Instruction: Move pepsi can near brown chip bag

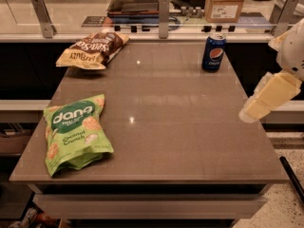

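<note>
The pepsi can (213,52) stands upright at the far right of the grey table (166,127); it is dark blue with a round logo and a silver top. The brown chip bag (92,50) lies at the far left corner, its yellow end toward the left. My gripper (266,101) is a pale shape at the table's right edge. It hangs nearer to me than the can and to the can's right, well apart from it. It holds nothing that I can see.
A bright green "dang" bag (76,132) lies at the near left of the table. Behind the table runs a counter with metal posts (164,15), a cardboard box (225,3) and a dark tray (135,4).
</note>
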Controlling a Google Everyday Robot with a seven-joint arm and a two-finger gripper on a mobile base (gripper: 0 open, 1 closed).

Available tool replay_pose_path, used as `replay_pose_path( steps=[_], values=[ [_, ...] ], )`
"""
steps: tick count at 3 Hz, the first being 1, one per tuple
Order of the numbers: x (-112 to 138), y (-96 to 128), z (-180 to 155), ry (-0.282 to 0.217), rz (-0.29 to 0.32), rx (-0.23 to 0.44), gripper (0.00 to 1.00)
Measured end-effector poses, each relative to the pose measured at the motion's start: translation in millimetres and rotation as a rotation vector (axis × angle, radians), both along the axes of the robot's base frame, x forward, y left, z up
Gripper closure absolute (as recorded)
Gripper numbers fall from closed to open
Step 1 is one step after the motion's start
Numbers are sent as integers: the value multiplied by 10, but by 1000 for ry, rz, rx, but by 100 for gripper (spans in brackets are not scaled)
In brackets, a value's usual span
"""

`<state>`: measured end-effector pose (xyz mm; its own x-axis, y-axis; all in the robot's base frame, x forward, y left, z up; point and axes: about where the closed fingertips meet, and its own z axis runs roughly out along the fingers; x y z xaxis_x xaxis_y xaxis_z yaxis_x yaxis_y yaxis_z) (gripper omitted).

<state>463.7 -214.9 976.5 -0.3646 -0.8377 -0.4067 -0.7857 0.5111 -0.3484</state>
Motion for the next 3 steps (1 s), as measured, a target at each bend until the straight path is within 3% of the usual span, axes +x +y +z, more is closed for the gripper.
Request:
replay_pose_path(
  steps=[2, 3],
  values=[
    [442, 57, -115, -178, -103, 129, 0],
    [516, 65, -39, -218, -107, 138, 0]
  ],
)
